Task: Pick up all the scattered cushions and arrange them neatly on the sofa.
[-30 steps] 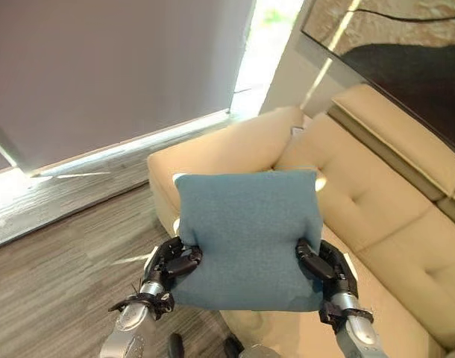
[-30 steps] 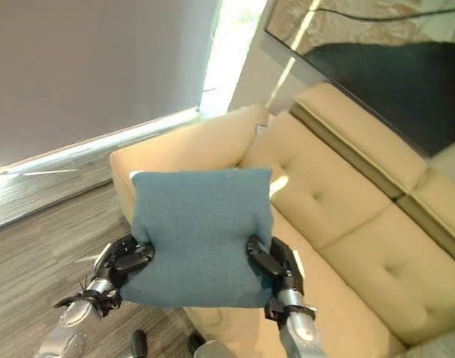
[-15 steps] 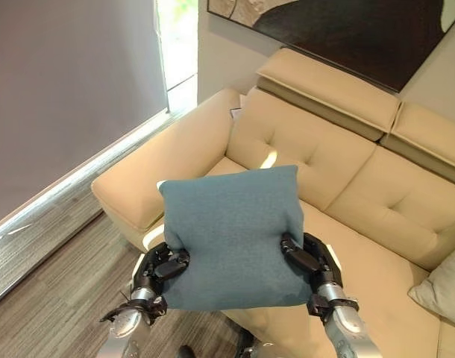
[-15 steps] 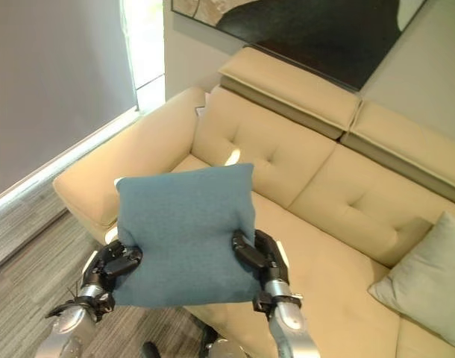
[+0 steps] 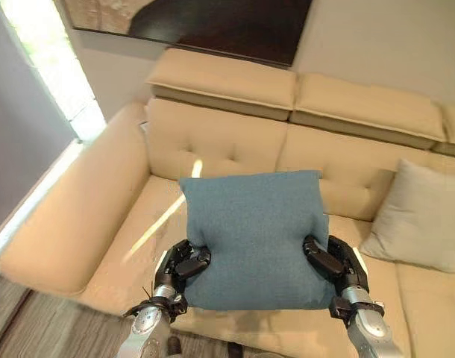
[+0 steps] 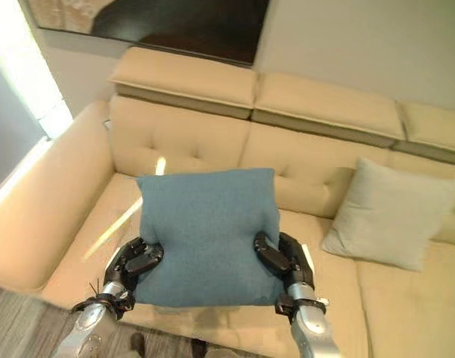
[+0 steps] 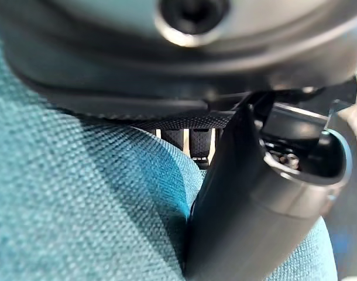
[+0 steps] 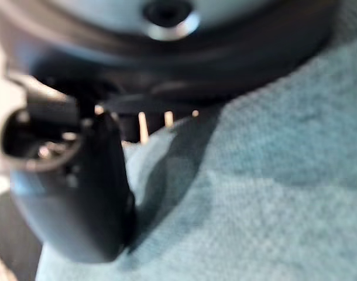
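I hold a blue square cushion (image 5: 253, 235) upright in front of me, above the front of the beige sofa's seat (image 5: 149, 224). My left hand (image 5: 181, 267) is shut on its lower left edge, thumb pressed into the fabric (image 7: 79, 199). My right hand (image 5: 333, 265) is shut on its lower right edge in the same way (image 8: 272, 193). A pale grey cushion (image 5: 421, 216) leans against the sofa's backrest to the right.
The sofa (image 6: 212, 142) has a wide left armrest (image 5: 56, 216) and raised headrests (image 5: 302, 97) under a dark wall picture (image 5: 212, 22). A bright window (image 5: 48, 52) stands at the far left. Wood-look floor (image 5: 19, 335) shows at the lower left.
The camera has swung right, so the sofa now faces me squarely and the grey cushion is in fuller view. Both hands keep the same hold on the blue cushion.
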You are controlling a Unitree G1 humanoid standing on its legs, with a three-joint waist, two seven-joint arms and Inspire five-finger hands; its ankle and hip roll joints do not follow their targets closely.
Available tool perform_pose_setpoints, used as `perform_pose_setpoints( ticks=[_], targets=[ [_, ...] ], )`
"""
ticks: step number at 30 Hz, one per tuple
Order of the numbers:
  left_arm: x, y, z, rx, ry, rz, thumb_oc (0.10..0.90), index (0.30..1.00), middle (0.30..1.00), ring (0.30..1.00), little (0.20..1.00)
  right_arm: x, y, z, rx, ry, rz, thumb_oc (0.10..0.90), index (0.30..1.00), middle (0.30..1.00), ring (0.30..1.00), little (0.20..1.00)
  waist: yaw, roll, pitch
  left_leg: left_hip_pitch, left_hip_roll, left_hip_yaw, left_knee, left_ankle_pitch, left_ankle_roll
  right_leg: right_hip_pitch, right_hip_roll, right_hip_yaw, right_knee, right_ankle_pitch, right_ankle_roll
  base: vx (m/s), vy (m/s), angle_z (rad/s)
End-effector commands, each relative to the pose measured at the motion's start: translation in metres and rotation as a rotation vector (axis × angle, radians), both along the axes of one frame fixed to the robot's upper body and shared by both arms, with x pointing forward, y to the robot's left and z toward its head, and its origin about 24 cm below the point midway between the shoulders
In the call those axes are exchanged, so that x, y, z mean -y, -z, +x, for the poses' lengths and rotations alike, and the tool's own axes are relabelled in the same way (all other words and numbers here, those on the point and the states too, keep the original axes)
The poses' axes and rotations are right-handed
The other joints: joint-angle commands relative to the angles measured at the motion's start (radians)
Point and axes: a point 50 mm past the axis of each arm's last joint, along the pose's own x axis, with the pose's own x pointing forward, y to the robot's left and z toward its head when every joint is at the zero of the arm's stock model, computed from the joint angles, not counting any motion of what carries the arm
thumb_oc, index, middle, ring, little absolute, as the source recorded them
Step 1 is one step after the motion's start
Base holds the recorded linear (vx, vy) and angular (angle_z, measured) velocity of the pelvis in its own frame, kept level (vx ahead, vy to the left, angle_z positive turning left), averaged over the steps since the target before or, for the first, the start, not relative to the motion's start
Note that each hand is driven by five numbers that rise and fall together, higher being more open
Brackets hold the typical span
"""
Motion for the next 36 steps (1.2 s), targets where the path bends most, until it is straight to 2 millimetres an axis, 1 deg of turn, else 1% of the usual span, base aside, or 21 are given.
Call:
perform_pose_setpoints(
  ticks=[1,3,4,5,8,9,10,11,12,13,14,15,16,18,19,23,25,26,28,31,36],
  targets=[
    [0.036,-0.081,0.034,0.452,0.148,-0.068,0.4,0.3,0.3,0.3,0.3,-0.025,-0.056,0.033,0.333,-0.117,0.02,0.4,0.3,0.3,0.3,0.3,0.012,0.03,-0.086,0.074,-0.015,0.095,-0.099,0.037,0.034,0.003,0.006,0.043,0.077,-0.072,0.092,0.15,0.266,-0.6],
    [0.034,-0.081,0.032,0.448,0.144,-0.063,0.4,0.3,0.3,0.3,0.3,-0.026,-0.053,0.032,0.317,-0.125,0.018,0.4,0.3,0.3,0.3,0.3,0.002,0.036,-0.106,0.105,-0.023,0.12,-0.12,0.037,0.044,-0.003,-0.008,0.07,0.09,-0.069,0.105,0.16,0.267,-0.43],
    [0.031,-0.08,0.031,0.443,0.142,-0.049,0.4,0.3,0.3,0.3,0.3,-0.03,-0.052,0.033,0.31,-0.139,0.027,0.4,0.3,0.3,0.3,0.3,-0.005,0.041,-0.118,0.138,-0.031,0.166,-0.141,0.034,0.059,-0.011,-0.022,0.102,0.108,-0.064,0.125,0.16,0.271,-0.64],
    [0.031,-0.08,0.031,0.443,0.142,-0.049,0.4,0.3,0.3,0.3,0.3,-0.03,-0.052,0.033,0.31,-0.139,0.027,0.4,0.3,0.3,0.3,0.3,-0.002,0.04,-0.117,0.14,-0.031,0.169,-0.143,0.034,0.059,-0.011,-0.022,0.105,0.109,-0.064,0.125,0.13,0.268,-0.72],
    [0.022,-0.079,0.029,0.437,0.122,-0.023,0.4,0.3,0.3,0.3,0.3,-0.038,-0.053,0.036,0.316,-0.161,0.034,0.4,0.3,0.3,0.3,0.3,0.009,0.04,-0.118,0.171,-0.04,0.228,-0.158,0.018,0.081,-0.047,-0.037,0.14,0.156,-0.047,0.16,0.05,0.155,-0.64],
    [0.022,-0.079,0.029,0.437,0.122,-0.023,0.4,0.3,0.3,0.3,0.3,-0.038,-0.053,0.036,0.316,-0.161,0.034,0.4,0.3,0.3,0.3,0.3,0.009,0.04,-0.118,0.171,-0.04,0.228,-0.158,0.018,0.081,-0.047,-0.037,0.14,0.156,-0.047,0.16,0.01,0.134,-0.67],
    [0.014,-0.079,0.029,0.439,0.097,0.002,0.4,0.3,0.3,0.3,0.3,-0.045,-0.054,0.04,0.326,-0.176,0.035,0.4,0.3,0.3,0.3,0.3,0.025,0.037,-0.108,0.184,-0.042,0.262,-0.163,0.012,0.092,-0.079,-0.043,0.125,0.191,-0.015,0.182,-0.03,0.095,-0.32],
    [0.006,-0.08,0.03,0.442,0.062,0.022,0.4,0.3,0.3,0.3,0.3,-0.051,-0.056,0.044,0.338,-0.184,0.035,0.4,0.3,0.3,0.3,0.3,0.052,0.036,-0.089,0.198,-0.036,0.295,-0.168,0.008,0.093,-0.114,-0.07,0.017,0.218,0.011,0.19,-0.03,0.092,-0.63],
    [0.006,-0.081,0.03,0.443,0.062,0.022,0.4,0.3,0.3,0.3,0.3,-0.051,-0.056,0.044,0.339,-0.184,0.035,0.4,0.3,0.3,0.3,0.3,0.052,0.036,-0.093,0.192,-0.035,0.296,-0.167,0.011,0.093,-0.119,-0.069,0.018,0.216,0.014,0.19,-0.03,0.046,-1.1],
    [0.004,-0.08,0.032,0.442,0.05,0.031,0.4,0.3,0.3,0.3,0.3,-0.054,-0.058,0.046,0.347,-0.186,0.036,0.4,0.3,0.3,0.3,0.3,0.066,0.04,-0.086,0.199,-0.031,0.308,-0.174,0.008,0.092,-0.124,-0.09,-0.077,0.212,0.005,0.183,0.0,0.031,-1.31],
    [0.002,-0.08,0.032,0.439,0.043,0.037,0.4,0.3,0.3,0.3,0.3,-0.055,-0.058,0.047,0.349,-0.183,0.036,0.4,0.3,0.3,0.3,0.3,0.071,0.042,-0.092,0.195,-0.029,0.313,-0.18,0.01,0.091,-0.127,-0.101,-0.143,0.196,0.002,0.178,0.03,0.035,-0.79],
    [0.002,-0.079,0.032,0.435,0.04,0.042,0.4,0.3,0.3,0.3,0.3,-0.055,-0.057,0.047,0.348,-0.177,0.031,0.4,0.3,0.3,0.3,0.3,0.073,0.042,-0.097,0.199,-0.03,0.318,-0.187,0.007,0.091,-0.122,-0.108,-0.185,0.177,-0.003,0.176,0.09,0.008,-0.25],
    [0.001,-0.077,0.032,0.429,0.036,0.063,0.4,0.3,0.3,0.3,0.3,-0.051,-0.056,0.047,0.344,-0.153,0.013,0.4,0.3,0.3,0.3,0.3,0.073,0.039,-0.107,0.198,-0.036,0.315,-0.19,0.0,0.092,-0.108,-0.103,-0.19,0.128,-0.007,0.17,0.09,0.001,0.0],
    [0.001,-0.076,0.032,0.423,0.034,0.067,0.4,0.3,0.3,0.3,0.3,-0.048,-0.056,0.048,0.342,-0.136,0.007,0.4,0.3,0.3,0.3,0.3,0.07,0.038,-0.112,0.195,-0.039,0.314,-0.19,-0.004,0.09,-0.104,-0.098,-0.183,0.106,-0.003,0.167,0.07,-0.032,0.07],
    [-0.001,-0.077,0.035,0.432,0.029,0.114,0.4,0.3,0.3,0.3,0.3,-0.045,-0.057,0.05,0.347,-0.115,0.003,0.4,0.3,0.3,0.3,0.3,0.069,0.044,-0.118,0.176,-0.037,0.32,-0.19,-0.007,0.084,-0.106,-0.096,-0.191,0.063,0.016,0.168,0.04,-0.052,0.1],
    [-0.002,-0.085,0.045,0.466,0.022,0.174,0.4,0.3,0.3,0.3,0.3,-0.045,-0.062,0.057,0.369,-0.091,-0.008,0.4,0.3,0.3,0.3,0.3,0.059,0.059,-0.124,0.121,-0.031,0.317,-0.19,0.008,0.075,-0.136,-0.083,-0.18,0.003,0.033,0.165,-0.06,-0.056,-0.04],
    [0.0,-0.098,0.055,0.529,0.001,0.213,0.4,0.3,0.3,0.3,0.3,-0.043,-0.072,0.066,0.415,-0.059,-0.055,0.4,0.3,0.3,0.3,0.3,0.055,0.075,-0.126,0.044,-0.023,0.304,-0.19,0.027,0.06,-0.205,-0.075,-0.183,0.003,0.022,0.165,-0.13,-0.051,-0.05],
    [0.0,-0.098,0.055,0.531,0.001,0.213,0.4,0.3,0.3,0.3,0.3,-0.043,-0.072,0.066,0.416,-0.058,-0.056,0.4,0.3,0.3,0.3,0.3,0.053,0.076,-0.13,0.038,-0.022,0.303,-0.19,0.028,0.06,-0.21,-0.075,-0.184,0.003,0.023,0.164,-0.11,-0.048,0.07],
    [0.002,-0.109,0.061,0.581,-0.023,0.236,0.4,0.3,0.3,0.3,0.3,-0.041,-0.083,0.071,0.467,-0.026,-0.114,0.4,0.3,0.3,0.3,0.3,0.047,0.089,-0.138,-0.008,-0.019,0.287,-0.19,0.031,0.059,-0.257,-0.072,-0.19,0.003,0.021,0.168,-0.05,-0.044,0.2],
    [0.01,-0.131,0.075,0.682,-0.048,0.282,0.4,0.3,0.3,0.3,0.3,-0.048,-0.109,0.089,0.572,-0.012,-0.188,0.4,0.3,0.3,0.3,0.3,0.053,0.103,-0.116,-0.071,-0.016,0.265,-0.19,0.055,0.057,-0.315,-0.066,-0.179,0.003,0.033,0.17,-0.14,-0.041,0.09],
    [0.016,-0.175,0.096,0.862,-0.14,0.364,0.4,0.3,0.3,0.3,0.3,-0.06,-0.151,0.109,0.737,0.017,-0.331,0.4,0.3,0.3,0.3,0.3,0.06,0.114,-0.116,-0.163,-0.025,0.244,-0.19,0.077,0.056,-0.398,-0.058,-0.174,0.003,0.053,0.166,-0.05,-0.033,0.02]
  ],
)
